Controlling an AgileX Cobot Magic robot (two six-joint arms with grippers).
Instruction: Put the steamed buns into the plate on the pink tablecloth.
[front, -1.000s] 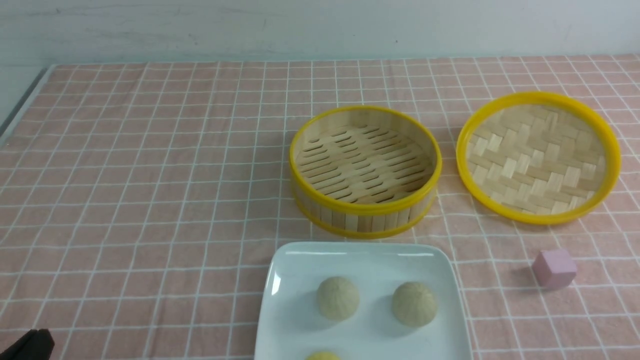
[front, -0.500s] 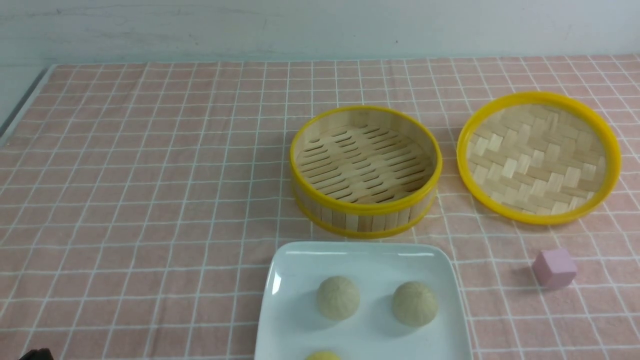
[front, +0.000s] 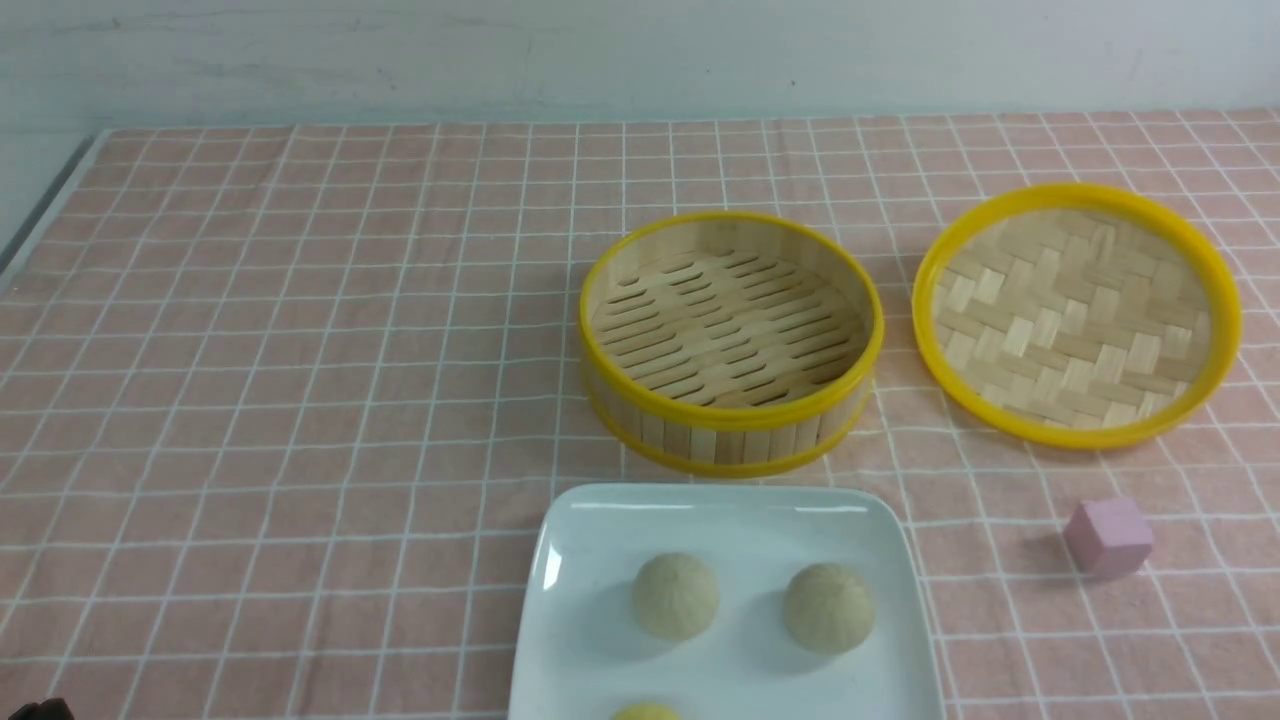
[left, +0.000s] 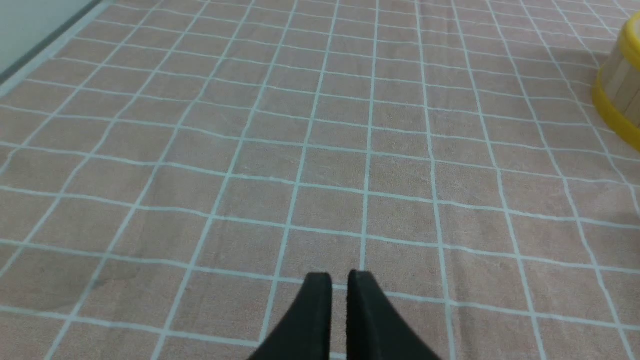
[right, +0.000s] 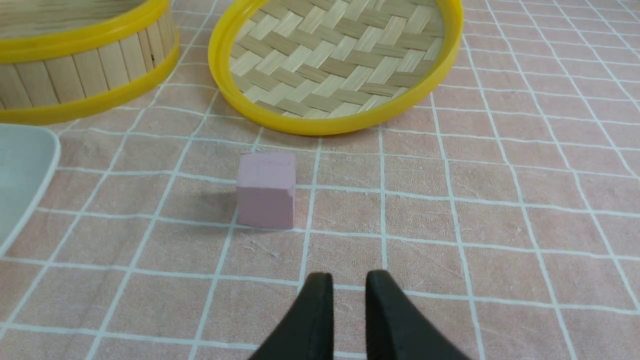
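Two beige steamed buns (front: 675, 596) (front: 828, 607) sit on the white square plate (front: 720, 520) at the front centre of the pink tablecloth (front: 300, 350). A yellow bun (front: 645, 712) lies on the plate's near part, cut off by the frame edge. My left gripper (left: 339, 275) is shut and empty over bare cloth, far left of the plate; only a dark tip (front: 40, 710) shows in the front view. My right gripper (right: 348, 276) is part open and empty, low over the cloth, just short of the pink cube. The plate's corner (right: 20, 175) shows in the right wrist view.
An empty bamboo steamer (front: 730, 340) stands behind the plate, and its woven lid (front: 1077, 315) lies to its right. A small pink cube (front: 1108, 537) sits right of the plate, also in the right wrist view (right: 265, 190). The steamer's edge (left: 620, 90) shows in the left wrist view.
The left gripper's dark tip has drawn back toward the bottom-left corner of the front view and is nearly out of it. Buns, plate and steamer have not moved.
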